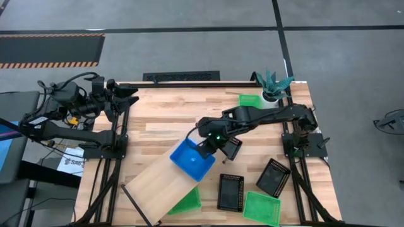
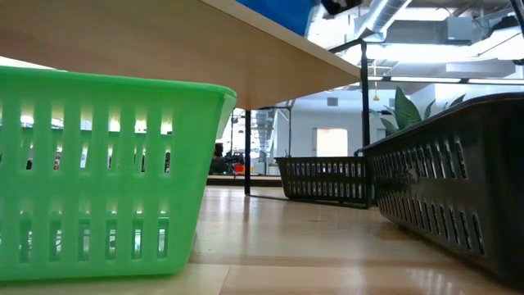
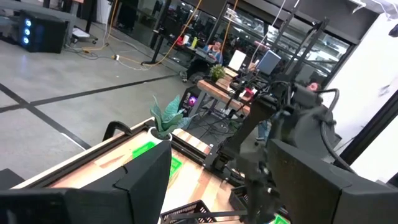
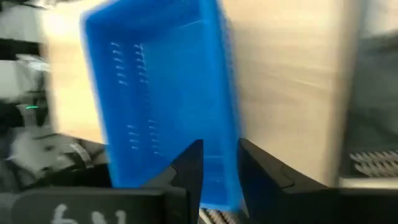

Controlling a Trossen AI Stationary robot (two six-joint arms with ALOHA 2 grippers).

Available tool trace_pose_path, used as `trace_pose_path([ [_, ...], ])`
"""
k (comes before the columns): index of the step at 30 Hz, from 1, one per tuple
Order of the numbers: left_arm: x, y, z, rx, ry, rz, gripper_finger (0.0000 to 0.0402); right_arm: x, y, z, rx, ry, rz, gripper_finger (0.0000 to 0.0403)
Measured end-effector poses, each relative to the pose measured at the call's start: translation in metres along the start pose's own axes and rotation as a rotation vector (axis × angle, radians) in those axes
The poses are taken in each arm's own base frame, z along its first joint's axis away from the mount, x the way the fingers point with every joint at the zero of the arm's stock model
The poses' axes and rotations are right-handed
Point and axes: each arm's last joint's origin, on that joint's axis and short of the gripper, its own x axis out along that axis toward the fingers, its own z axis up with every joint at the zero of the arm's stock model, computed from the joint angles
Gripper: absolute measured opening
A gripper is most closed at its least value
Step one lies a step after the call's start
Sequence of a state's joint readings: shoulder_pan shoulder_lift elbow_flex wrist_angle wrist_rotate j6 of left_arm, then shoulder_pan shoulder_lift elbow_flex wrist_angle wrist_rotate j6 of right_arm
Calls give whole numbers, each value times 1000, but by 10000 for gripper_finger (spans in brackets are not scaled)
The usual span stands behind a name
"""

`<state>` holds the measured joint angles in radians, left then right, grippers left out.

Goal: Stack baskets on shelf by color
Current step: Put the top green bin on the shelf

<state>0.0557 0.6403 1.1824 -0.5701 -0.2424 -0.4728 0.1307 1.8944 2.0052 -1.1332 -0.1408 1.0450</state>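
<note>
Below my right tool (image 1: 203,149), the shelf (image 1: 165,184) hides most of one green basket (image 1: 187,203).

Arms: dark, jointed, matte black links
Left arm (image 1: 76,120): looped black cables, yellow connector
Right arm (image 1: 252,120): small green light

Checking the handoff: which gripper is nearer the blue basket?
Right. The right gripper is part open at the blue basket's wall over the shelf; the left gripper sits at the table's far-left corner.
</note>
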Motion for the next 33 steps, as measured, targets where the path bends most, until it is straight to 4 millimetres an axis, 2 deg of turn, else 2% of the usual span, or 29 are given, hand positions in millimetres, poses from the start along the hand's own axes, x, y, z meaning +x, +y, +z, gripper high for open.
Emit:
trace_pose_path([
  [3, 0, 0, 0, 0, 0, 1, 254, 2, 3, 4, -4, -15, 39, 131],
  [10, 0, 0, 0, 0, -3, 6, 254, -17, 4, 9, -11, -71, 106, 133],
  [15, 0, 1, -1, 4, 7, 23, 254, -31, 7, 7, -116, -136, 135, 126],
  [19, 0, 2, -3, -13, 19, 38, 254, -34, 10, 4, -189, -166, 142, 123],
  [23, 0, 2, -3, -34, 25, 41, 254, -50, 6, 2, -230, -226, 116, 123],
  [28, 4, 2, -4, -57, 34, 49, 254, -87, -13, -4, -255, -291, 17, 124],
  [33, 18, 0, -9, -56, 71, 76, 254, -113, -49, -16, -267, -248, -273, 149],
])
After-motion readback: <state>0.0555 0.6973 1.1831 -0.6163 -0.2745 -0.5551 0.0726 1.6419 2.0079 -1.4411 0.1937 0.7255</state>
